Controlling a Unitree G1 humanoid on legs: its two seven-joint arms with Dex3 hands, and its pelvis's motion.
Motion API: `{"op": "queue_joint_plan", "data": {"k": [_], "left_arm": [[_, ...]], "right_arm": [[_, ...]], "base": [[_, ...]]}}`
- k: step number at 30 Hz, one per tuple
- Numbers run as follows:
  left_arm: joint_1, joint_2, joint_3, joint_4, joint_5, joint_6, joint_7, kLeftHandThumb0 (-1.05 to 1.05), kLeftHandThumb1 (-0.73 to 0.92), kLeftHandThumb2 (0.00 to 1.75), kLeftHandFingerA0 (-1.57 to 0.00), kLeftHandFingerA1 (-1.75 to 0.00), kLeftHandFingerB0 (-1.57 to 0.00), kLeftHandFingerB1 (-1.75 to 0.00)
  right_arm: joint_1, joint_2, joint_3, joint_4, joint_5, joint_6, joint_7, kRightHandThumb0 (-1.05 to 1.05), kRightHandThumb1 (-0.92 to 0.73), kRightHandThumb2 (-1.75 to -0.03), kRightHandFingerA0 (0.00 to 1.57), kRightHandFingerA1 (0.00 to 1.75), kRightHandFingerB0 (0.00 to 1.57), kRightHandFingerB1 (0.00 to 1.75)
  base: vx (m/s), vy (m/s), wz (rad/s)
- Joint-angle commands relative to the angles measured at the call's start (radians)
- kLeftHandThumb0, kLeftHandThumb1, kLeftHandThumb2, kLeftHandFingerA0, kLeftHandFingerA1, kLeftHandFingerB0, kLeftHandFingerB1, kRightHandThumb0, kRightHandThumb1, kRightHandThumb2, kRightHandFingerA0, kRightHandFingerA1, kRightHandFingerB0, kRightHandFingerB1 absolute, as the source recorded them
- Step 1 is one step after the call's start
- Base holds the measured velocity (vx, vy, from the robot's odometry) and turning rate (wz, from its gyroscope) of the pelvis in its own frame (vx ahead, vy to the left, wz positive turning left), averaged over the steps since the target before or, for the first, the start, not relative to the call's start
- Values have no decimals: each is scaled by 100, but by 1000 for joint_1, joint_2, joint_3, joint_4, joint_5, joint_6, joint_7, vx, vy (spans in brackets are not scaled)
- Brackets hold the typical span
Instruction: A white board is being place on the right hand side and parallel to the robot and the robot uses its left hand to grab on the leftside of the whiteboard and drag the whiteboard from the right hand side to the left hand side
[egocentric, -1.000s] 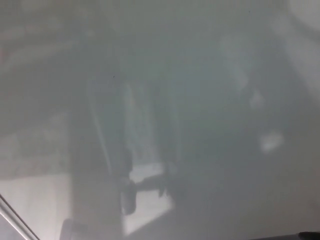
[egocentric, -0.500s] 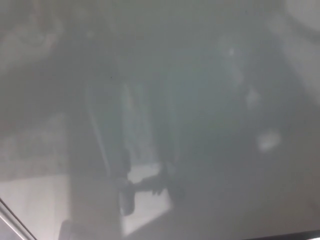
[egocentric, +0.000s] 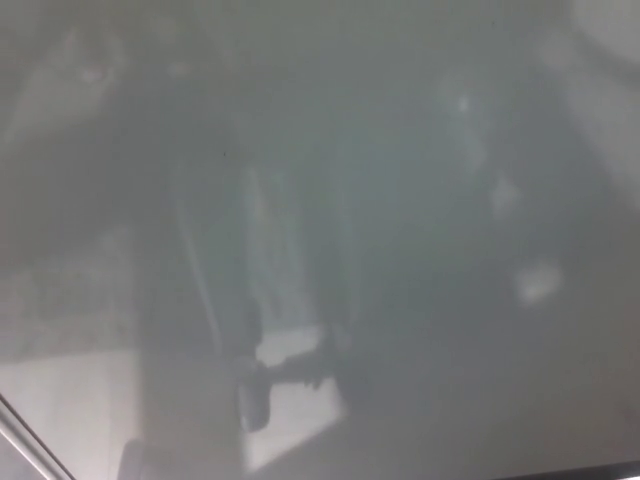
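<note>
Mostly the whiteboard (egocentric: 400, 200) fills the head view, a glossy grey-white face so close that it shows only hazy reflections, so the task's thing lies straight ahead and spreads to every side. Neither robot hand shows directly, and I cannot tell from the blur whether fingers are apart, together or clamped on the board's left side. A metal edge strip (egocentric: 25, 435) crosses the lower left corner, probably the frame where a grip would go. Dark mirrored shapes (egocentric: 270, 375) sit low in the middle; what they are is unclear. Nothing visible blocks a leftward drag, though little can be judged
</note>
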Motion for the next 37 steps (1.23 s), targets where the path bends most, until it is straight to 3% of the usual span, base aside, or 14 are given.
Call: {"op": "queue_joint_plan", "data": {"k": [1,9,10,11,24,31,37], "left_arm": [[-5,17,-23,16,22,45,31,-74,83,107,0,-13,0,-11],[18,12,-38,13,27,11,36,-72,82,108,0,-17,0,-15],[23,8,-38,13,26,8,36,-60,88,80,0,-4,0,-4],[27,6,-41,13,29,7,40,-72,82,108,0,-17,0,-15],[20,10,-72,10,38,9,51,-75,82,107,0,-15,0,-13],[25,11,-80,12,45,5,33,-77,82,108,0,-14,0,-12],[26,9,-80,12,47,2,39,-76,82,107,0,-15,0,-12]], "right_arm": [[10,-13,-6,3,9,1,1,-36,-79,-62,63,67,55,52],[21,-28,-6,2,9,-10,11,-38,-78,-62,65,68,55,52],[24,-33,-2,2,3,-5,8,-40,-79,-62,64,62,54,51],[25,-35,2,1,-1,5,3,-41,-78,-62,66,58,53,49],[6,-39,-4,-2,11,1,16,-39,-77,-62,65,67,55,51],[2,-41,-5,0,7,5,17,-38,-77,-61,65,59,55,51],[3,-42,-8,-1,13,8,27,-39,-77,-62,63,63,55,51]], "base": [[0,0,0],[0,0,0],[0,0,0],[0,0,0],[0,0,0],[0,0,0],[0,0,0]]}}
